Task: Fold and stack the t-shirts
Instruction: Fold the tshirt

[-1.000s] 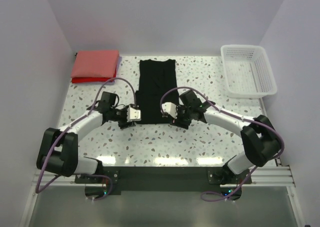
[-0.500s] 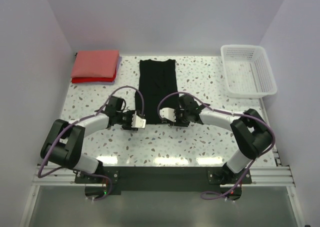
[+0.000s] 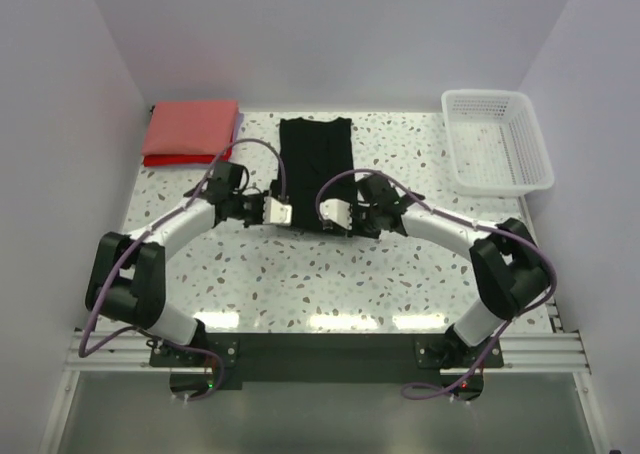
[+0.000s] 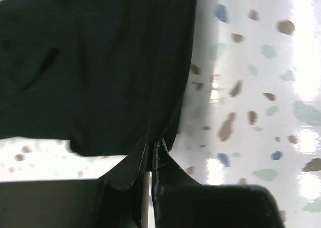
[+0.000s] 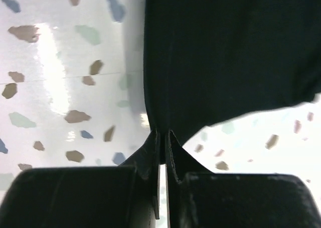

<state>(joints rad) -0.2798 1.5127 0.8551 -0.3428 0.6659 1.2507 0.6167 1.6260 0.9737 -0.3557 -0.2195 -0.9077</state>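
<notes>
1. White with grey and brown flecks, the table [image 3: 330, 284] carries everything and runs from the arm bases to the far wall.
2. Both arms reach forward and bend inward, so their wrists meet near the middle of the table, at the near end of the black t-shirt [image 3: 315, 159].
3. The black t-shirt lies flat except for its lifted near end, as a long narrow strip, in the middle of the table's far half, running from near the far edge towards the arms. It sits between the red pile and the basket, touching neither.
4. The white plastic basket [image 3: 484, 96] stands in the far right corner, well apart from the shirt.
5. A folded pile of coral-red t-shirts [image 3: 190, 129] rests in the far left corner, with a thin purple-blue edge along its right side.
6. The left pincer [image 3: 290, 218] is clamped on the near left corner of the black t-shirt. In the left wrist view its fingers [image 4: 128, 170] are pressed together with the dark cloth [image 4: 100, 62] pinched between them.
7. The right pincer [image 3: 323, 221] is clamped on the near right corner. In the right wrist view it [image 5: 161, 135] has its jaws together on the hem of the cloth [image 5: 225, 52], beside bare table.
</notes>
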